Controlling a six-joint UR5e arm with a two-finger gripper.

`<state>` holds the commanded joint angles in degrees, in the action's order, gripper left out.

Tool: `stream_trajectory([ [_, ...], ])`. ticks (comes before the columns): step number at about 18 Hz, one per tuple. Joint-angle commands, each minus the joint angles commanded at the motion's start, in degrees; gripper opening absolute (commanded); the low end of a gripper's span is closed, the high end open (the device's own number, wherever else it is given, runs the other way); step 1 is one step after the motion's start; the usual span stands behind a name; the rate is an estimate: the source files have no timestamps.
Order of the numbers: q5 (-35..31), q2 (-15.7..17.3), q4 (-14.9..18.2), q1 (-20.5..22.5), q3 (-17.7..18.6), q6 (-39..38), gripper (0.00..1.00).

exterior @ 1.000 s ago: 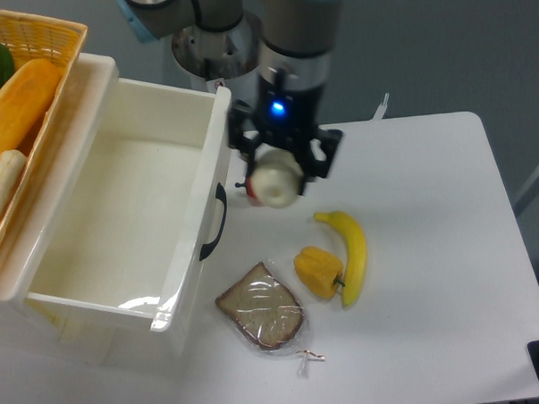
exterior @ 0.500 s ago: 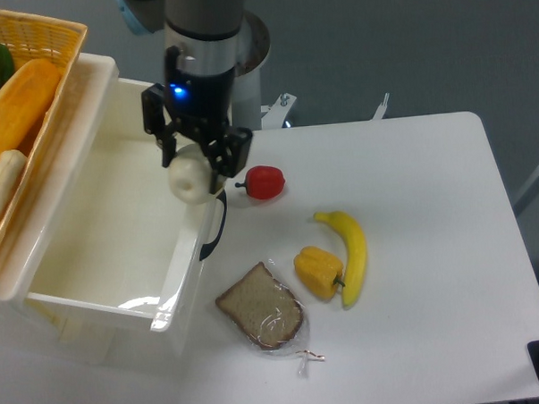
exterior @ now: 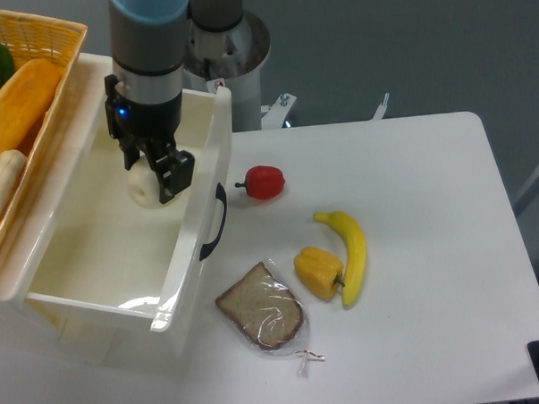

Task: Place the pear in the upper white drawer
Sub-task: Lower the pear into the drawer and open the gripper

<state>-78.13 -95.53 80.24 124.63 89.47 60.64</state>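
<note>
My gripper (exterior: 150, 178) is shut on the pear (exterior: 144, 187), a pale cream roundish fruit, and holds it above the inside of the upper white drawer (exterior: 83, 224). The drawer is pulled open, deep and glossy white, with a black curved handle (exterior: 217, 224) on its front panel. The pear is partly hidden by the black fingers (exterior: 179, 169). The drawer's floor beneath it is bare.
A woven yellow basket (exterior: 52, 37) with produce sits at the upper left, over the drawer's far edge. On the table lie a red pepper (exterior: 265, 182), a banana (exterior: 350, 251), a yellow bell pepper (exterior: 319, 270) and wrapped bread (exterior: 261, 307).
My gripper has carried the pear leftward from beside the red pepper, over the drawer's front panel, to above the drawer's inside. The red pepper is uncovered now.
</note>
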Motion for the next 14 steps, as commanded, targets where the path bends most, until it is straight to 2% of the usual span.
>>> stream_trajectory([
  [5, -0.88, -1.23, -0.09, -0.53, 0.18, 0.97, 0.23],
  [7, -1.14, -2.11, -0.09, -0.62, 0.09, 1.58, 0.27],
  [9, -1.14, -2.90, -0.17, -0.71, 0.09, 2.02, 0.37],
  [10, -1.14, -3.43, -0.18, -0.79, 0.09, 2.02, 0.45],
  [13, -1.58, -4.30, -1.05, -1.85, 0.00, 1.76, 0.52],
  [14, -1.58, -4.66, -1.14, -1.85, 0.00, 1.85, 0.59],
])
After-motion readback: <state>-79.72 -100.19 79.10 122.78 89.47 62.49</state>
